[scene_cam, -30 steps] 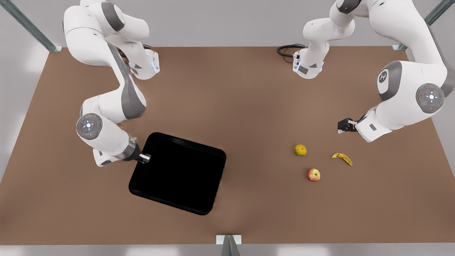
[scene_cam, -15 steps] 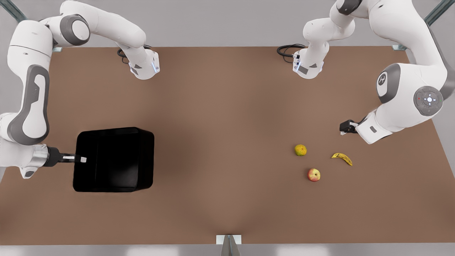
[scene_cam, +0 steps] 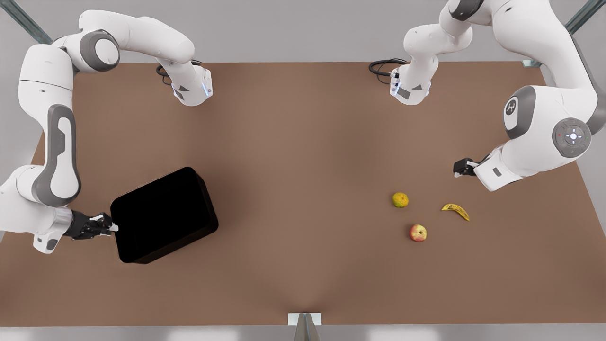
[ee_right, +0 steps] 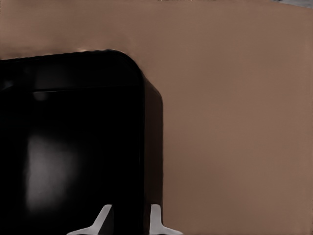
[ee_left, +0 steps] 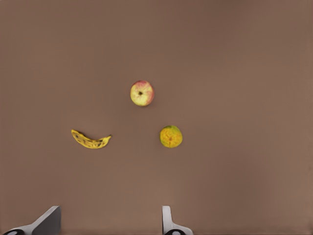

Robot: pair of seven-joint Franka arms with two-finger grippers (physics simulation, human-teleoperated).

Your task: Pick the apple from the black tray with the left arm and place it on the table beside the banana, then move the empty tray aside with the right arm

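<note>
Tray [scene_cam: 163, 215] sits on the bench [scene_cam: 303, 142] toward the front view's left, turned at an angle, nothing seen inside (interior reads flat glossy black). Right gripper [scene_cam: 110, 227] at the tray's left edge, fingers [ee_right: 104, 218] set either side of its wall, a narrow gap between them; a firm pinch cannot be told.

Apple [scene_cam: 418, 232] lies on the bench at the front view's right, near the banana [scene_cam: 456, 211], apart from it. Citrus fruit [scene_cam: 400, 200] close by, touching neither.

Left gripper [scene_cam: 458, 169] hangs above the fruit group, fingers [ee_left: 168, 223] spread wide, holding nothing.
</note>
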